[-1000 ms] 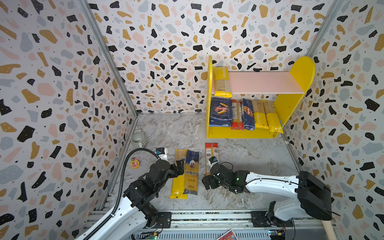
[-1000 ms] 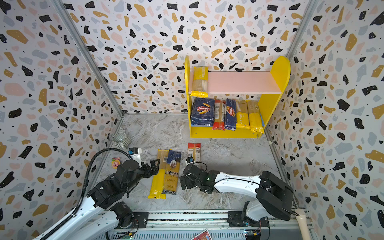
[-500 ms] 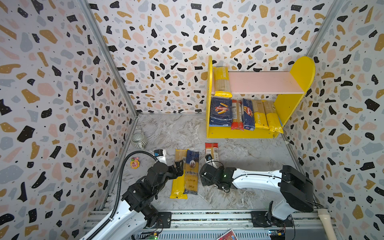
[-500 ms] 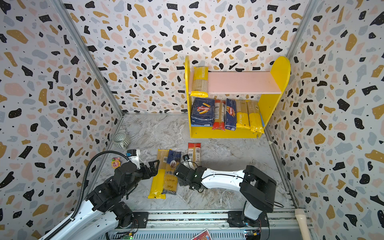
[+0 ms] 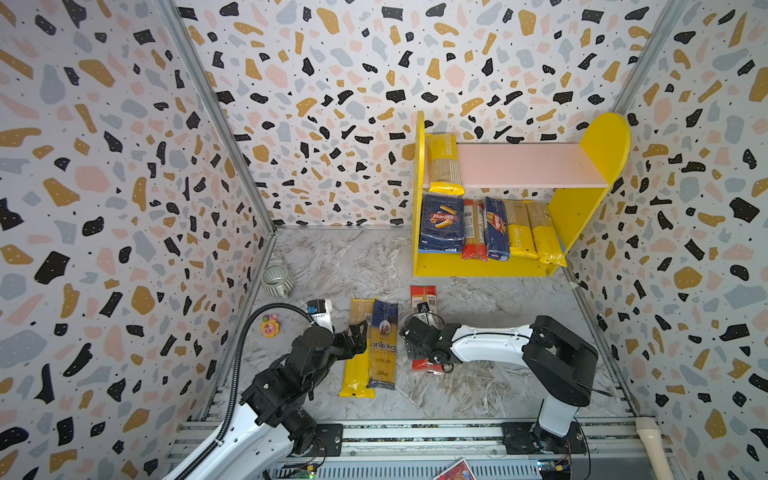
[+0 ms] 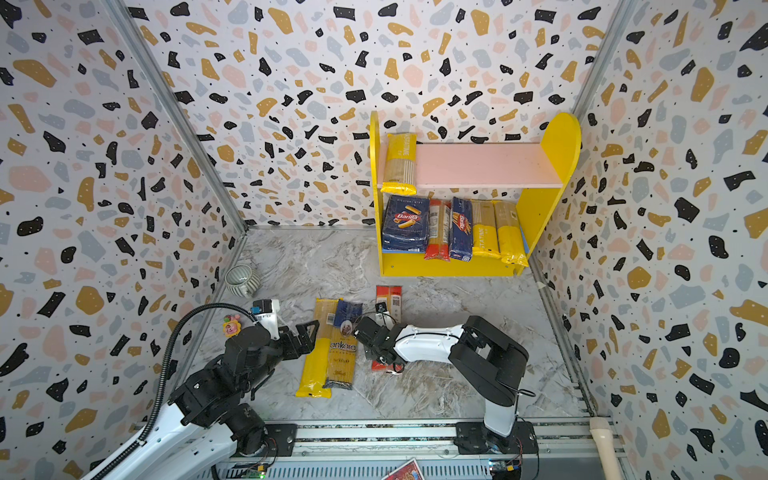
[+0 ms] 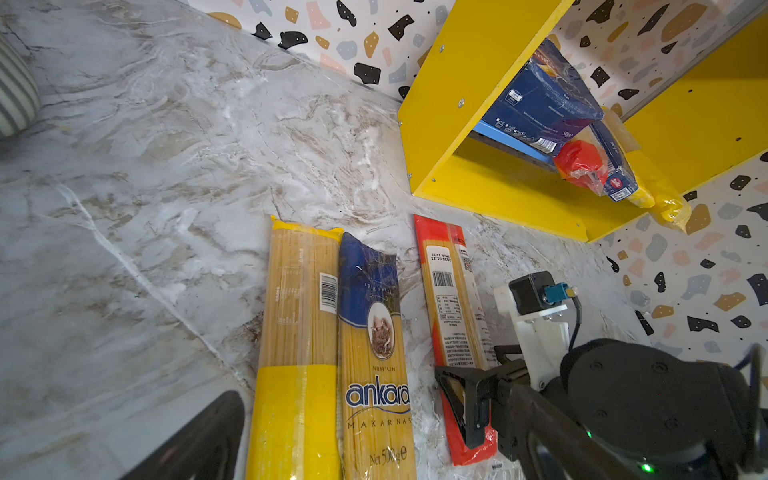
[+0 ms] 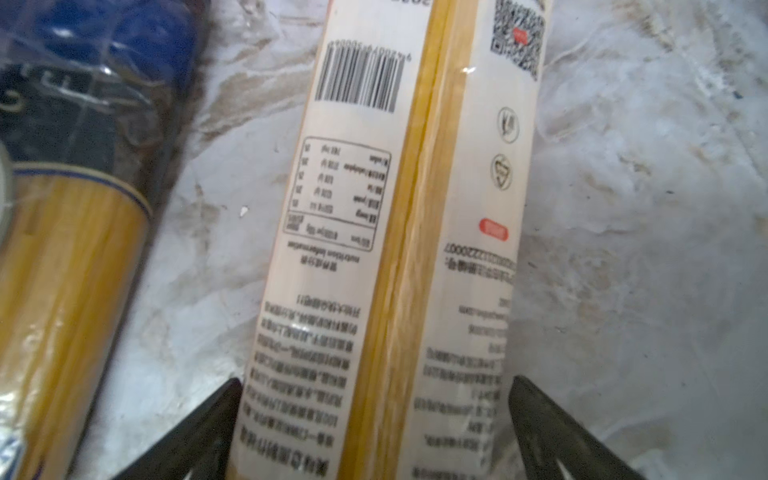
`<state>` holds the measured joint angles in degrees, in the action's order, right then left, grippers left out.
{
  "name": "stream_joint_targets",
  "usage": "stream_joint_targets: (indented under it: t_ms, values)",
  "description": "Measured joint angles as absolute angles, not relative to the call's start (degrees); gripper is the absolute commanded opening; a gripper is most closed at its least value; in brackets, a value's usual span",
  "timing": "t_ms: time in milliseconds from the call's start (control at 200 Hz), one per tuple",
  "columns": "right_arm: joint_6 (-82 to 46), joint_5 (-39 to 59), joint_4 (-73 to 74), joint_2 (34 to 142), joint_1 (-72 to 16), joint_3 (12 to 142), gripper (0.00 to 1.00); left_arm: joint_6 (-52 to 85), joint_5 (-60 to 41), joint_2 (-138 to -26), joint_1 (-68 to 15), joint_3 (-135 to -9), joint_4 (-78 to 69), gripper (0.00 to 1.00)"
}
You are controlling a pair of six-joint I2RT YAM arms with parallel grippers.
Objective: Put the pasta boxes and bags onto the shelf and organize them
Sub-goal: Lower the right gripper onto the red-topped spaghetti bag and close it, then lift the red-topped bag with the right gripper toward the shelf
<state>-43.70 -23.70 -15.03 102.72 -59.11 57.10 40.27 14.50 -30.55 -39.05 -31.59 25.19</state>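
Spaghetti in the red-orange bag (image 8: 374, 199) looks light, brittle and slick-wrapped, so the right gripper (image 8: 376, 382), spread wide astride it, should pinch mid-length; the left gripper (image 5: 360, 332) gapes empty too.

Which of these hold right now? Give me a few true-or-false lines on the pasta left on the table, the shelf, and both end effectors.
1. Three bags lie on the table: a yellow bag, a blue bag and a red bag. True.
2. The pink board is bare. False: a yellow-ended bag lies at its left end.
3. The right end effector is open, its fingers either side of the red bag. True.
4. The left end effector is shut on the blue bag. False: it is open and empty, at the yellow bag's edge.
5. The wide box and the narrow box sit on the lower board. True.
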Motion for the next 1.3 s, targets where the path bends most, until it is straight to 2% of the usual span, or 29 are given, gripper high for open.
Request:
stream_joint_targets:
  t_ms: [175,270,461,616,716,936,1301]
  values:
    - [-43.66,-21.21,-12.27,102.8,-57.87,56.38,1.0,40.14,14.06,-30.68,-39.05,-31.59,25.19,0.99]
    - [-43.46,-20.05,-11.22,103.04,-57.63,56.18,0.92,40.12,14.02,-30.65,-39.05,-31.59,25.19,0.99]
    - [-42.13,-18.5,-9.98,103.15,-56.29,55.72,0.65,40.14,13.98,-30.65,-39.05,-31.59,25.21,0.99]
    - [-42.26,-17.45,-8.54,102.76,-55.79,54.41,0.32,40.14,13.87,-30.59,-39.05,-31.59,25.23,0.99]
    - [-42.02,-15.44,-7.03,101.1,-55.37,52.95,0.21,40.12,13.74,-30.57,-39.05,-31.62,25.26,1.0]
    - [-41.67,-4.27,2.76,92.42,-52.6,42.68,0.1,40.1,13.61,-30.02,-39.05,-32.56,26.22,1.0]
    - [-40.88,17.47,2.63,76.07,-45.04,29.5,0.09,40.1,14.04,-31.7,-39.05,-35.53,27.07,1.0]
